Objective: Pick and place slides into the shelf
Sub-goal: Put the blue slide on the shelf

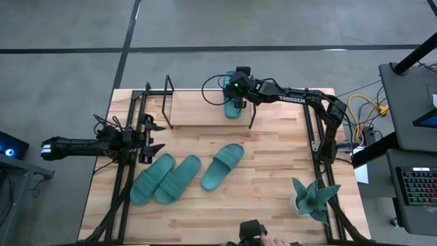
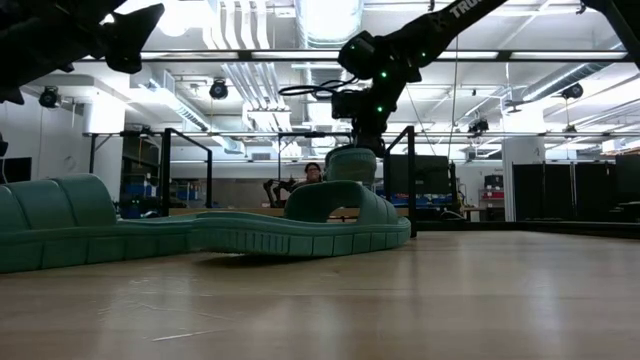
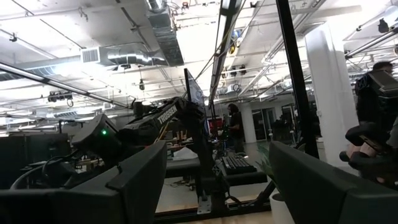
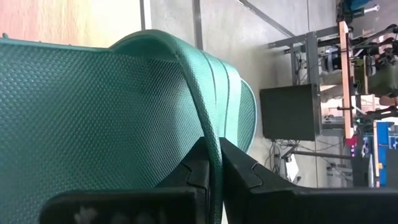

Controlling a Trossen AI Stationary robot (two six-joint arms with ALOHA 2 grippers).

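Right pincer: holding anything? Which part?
Yes. The right pincer is shut on a teal slide, pinching the thin edge of its strap, over the shelf. The left pincer is open and holds nothing.

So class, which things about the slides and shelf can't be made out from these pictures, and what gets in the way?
- High view: the right gripper covers most of the held slide, so whether it rests on the shelf is unclear.
- Low view: the nearest slide hides the shelf board.
- Left wrist view: no slides visible; the left gripper faces the room.
- Right wrist view: the slide fills much of the frame, hiding most of the shelf.
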